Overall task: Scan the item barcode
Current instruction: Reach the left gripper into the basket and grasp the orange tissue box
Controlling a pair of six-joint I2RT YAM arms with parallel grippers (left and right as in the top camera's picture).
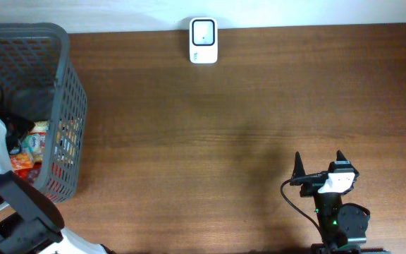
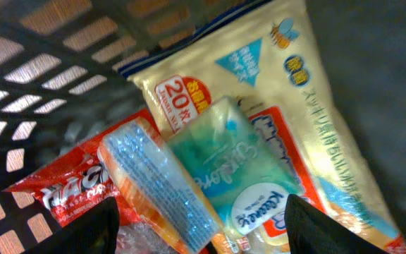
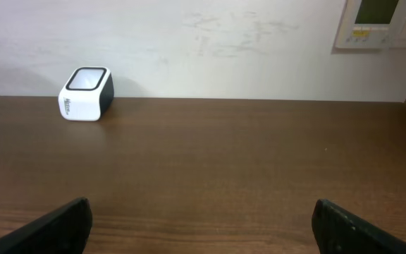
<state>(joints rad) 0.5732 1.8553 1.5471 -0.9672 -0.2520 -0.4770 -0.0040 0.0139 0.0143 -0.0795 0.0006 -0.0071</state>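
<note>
Two hands, both released: left hand (image 2: pixel 203 215) spread over the teal tissue packet (image 2: pixel 220 166) down in the basket (image 1: pixel 72 106), right hand (image 3: pixel 203 229) hovering over the surface (image 3: pixel 224 162), scanner (image 3: pixel 87 93) well apart.

Right arm (image 1: pixel 338 220) — black, white cap (image 1: pixel 339 182), looped cable (image 1: pixel 285 192).

The worktop (image 1: pixel 224 127) is dark brown wood grain, the scanner (image 1: pixel 204 41) white, the lattice basket (image 1: pixel 69 77) grey. It holds a pale yellow pouch (image 2: pixel 316 106) printed blue and red, a teal pack (image 2: pixel 217 166) and a red wrapper (image 2: pixel 62 190).
</note>
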